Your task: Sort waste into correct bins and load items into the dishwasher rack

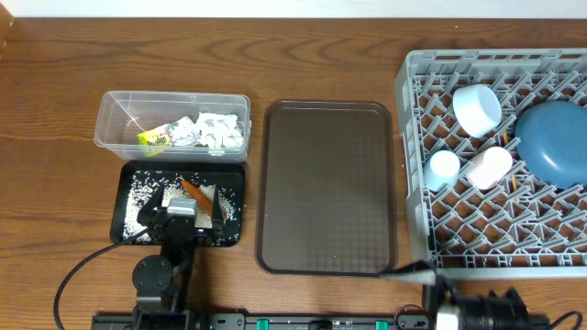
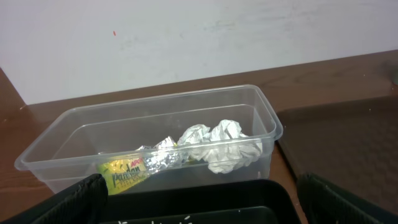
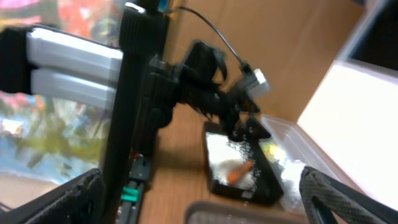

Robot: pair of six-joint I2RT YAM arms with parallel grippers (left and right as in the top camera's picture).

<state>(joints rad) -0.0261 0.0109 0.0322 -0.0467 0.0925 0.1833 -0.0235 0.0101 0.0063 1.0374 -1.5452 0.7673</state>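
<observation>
Left gripper [image 2: 200, 184] fingers [image 2: 68, 202] fill the left wrist view's lower corners, jaws wide apart, nothing held. Just past them: black tray [image 2: 217, 196] rim, then tub [image 2: 261, 109] with wrapper [image 2: 124, 173] and crumpled paper [image 2: 227, 146] inside, paper toward the right end. Tray contents mostly cut off in that view; overhead shows rice [image 1: 138, 188] and carrot [image 1: 192, 190] in it, gripper over the tray. Right gripper [image 3: 200, 186] jaws also wide apart, nothing held; its blurry view looks across at left arm [image 3: 186, 87], carrot lying on rice, tub edge behind. Only overhead shows rack [image 1: 495, 62] at far right: bowl [image 1: 477, 110], plate [image 1: 553, 139], blue cup [image 1: 443, 168], pink cup [image 1: 488, 167] all inside. Brown tray [image 1: 330, 188] lies between black tray and rack. Chopsticks: too small to tell.
</observation>
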